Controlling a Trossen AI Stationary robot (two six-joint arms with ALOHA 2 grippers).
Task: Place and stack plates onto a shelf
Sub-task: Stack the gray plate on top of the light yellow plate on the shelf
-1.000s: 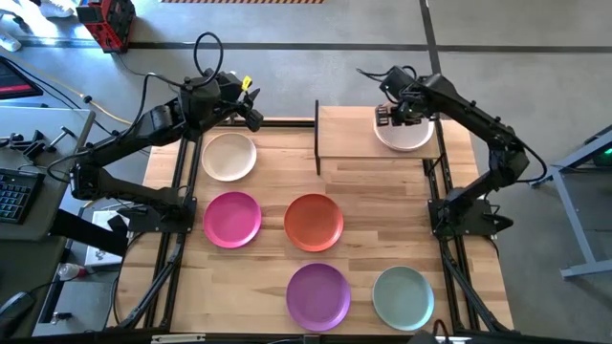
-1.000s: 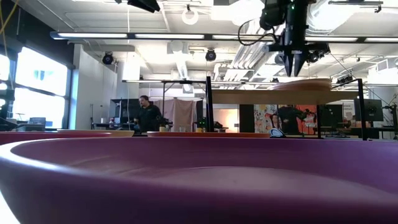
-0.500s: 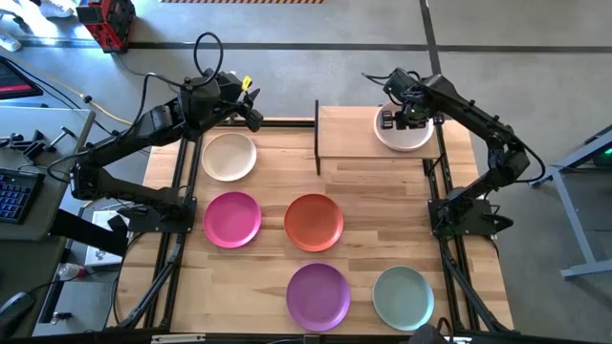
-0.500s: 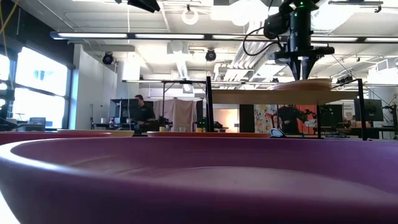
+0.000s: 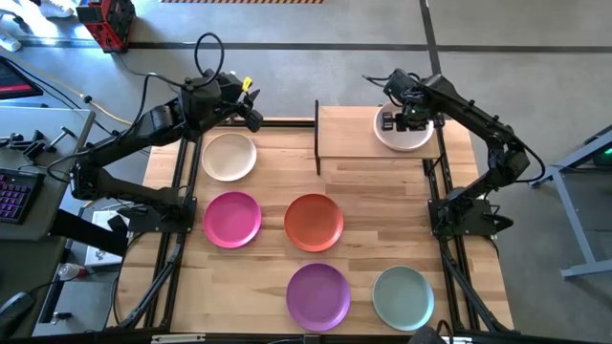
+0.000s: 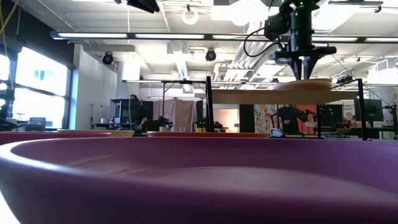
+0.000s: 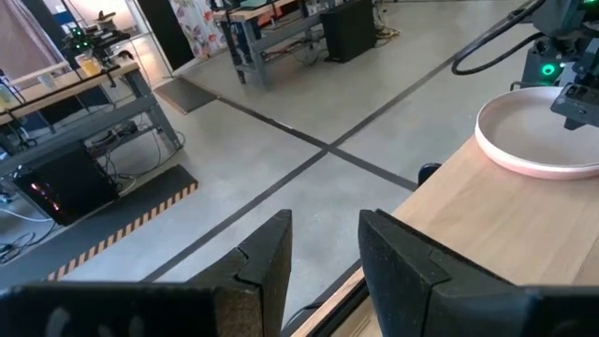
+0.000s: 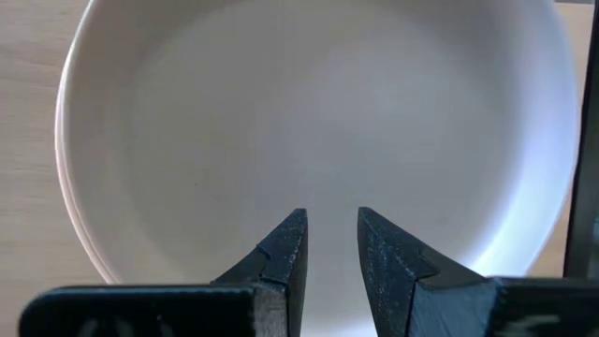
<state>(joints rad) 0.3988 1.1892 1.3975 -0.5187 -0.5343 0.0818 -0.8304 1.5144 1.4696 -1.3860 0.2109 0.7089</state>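
The right claw (image 5: 401, 119) hangs over the pale plate (image 5: 404, 131) at the shelf's (image 5: 349, 134) three o'clock end. Its fingers (image 8: 281, 253) are a little apart and hold nothing. I think this plate has just been put down. Five plates wait on the worktop (image 5: 373, 205): cream (image 5: 229, 156), magenta (image 5: 232, 219), orange (image 5: 314, 222), purple (image 5: 317, 294) and green (image 5: 403, 297). Next, a claw should lift away and fetch one. The left claw (image 5: 251, 113) waits at eleven o'clock, off the worktop, fingers apart and empty.
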